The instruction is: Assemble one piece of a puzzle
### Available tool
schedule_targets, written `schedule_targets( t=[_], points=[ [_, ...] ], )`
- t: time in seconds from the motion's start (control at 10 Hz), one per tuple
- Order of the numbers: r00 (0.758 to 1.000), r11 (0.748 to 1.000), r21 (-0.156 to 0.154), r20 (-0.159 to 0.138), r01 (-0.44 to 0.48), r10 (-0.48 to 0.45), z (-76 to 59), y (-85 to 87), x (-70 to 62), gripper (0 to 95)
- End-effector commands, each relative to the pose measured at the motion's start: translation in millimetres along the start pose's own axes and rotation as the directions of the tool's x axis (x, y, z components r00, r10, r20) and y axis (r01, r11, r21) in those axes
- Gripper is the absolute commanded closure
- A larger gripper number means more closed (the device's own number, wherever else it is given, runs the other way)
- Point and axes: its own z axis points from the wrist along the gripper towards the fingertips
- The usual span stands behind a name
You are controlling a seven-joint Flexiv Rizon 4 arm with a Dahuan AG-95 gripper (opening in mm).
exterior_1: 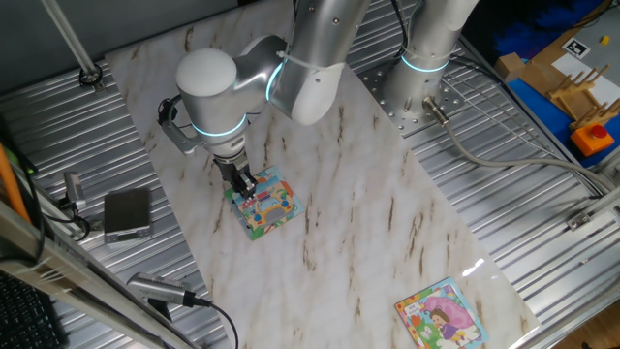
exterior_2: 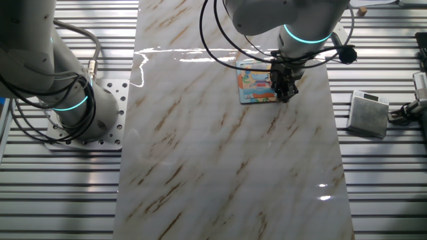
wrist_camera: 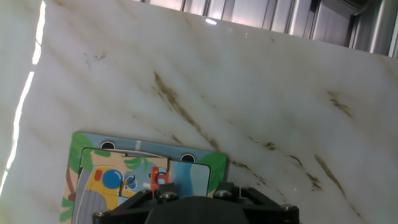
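1. The desk (exterior_1: 387, 213) is carrying the puzzle (exterior_1: 274, 211) flat near its edge.
2. The tool (exterior_1: 246, 186) is hovering low over the puzzle; whether it is open I cannot tell.
3. The piece is hiding from view; seating it probably means pressing straight down, gently.

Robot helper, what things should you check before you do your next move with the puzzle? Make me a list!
1. Gripper is over the puzzle: ok, it is low over the board's edge.
2. Puzzle lies flat on the marble table: ok in both fixed views.
3. The piece is held between the fingers: cannot tell, no view shows clearly what is between them.
4. The piece is lined up with its gap: cannot tell, no gap or piece shows clearly.
5. It is the right board, not the pink-dressed girl puzzle: ok, that one lies far off near the table's corner.
6. Cables clear of the board: ok, they hang above and beside it.
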Motion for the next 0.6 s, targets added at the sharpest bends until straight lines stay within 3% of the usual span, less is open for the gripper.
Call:
schedule_targets(
  t=[0.1,0.6],
  points=[
    [1.000,1.000,-0.002,0.001,0.001,-0.001,0.1,0.2,0.0,57.0],
    [1.000,1.000,0.001,0.001,0.011,-0.011,-0.7,0.4,0.2,57.0]
  ],
)
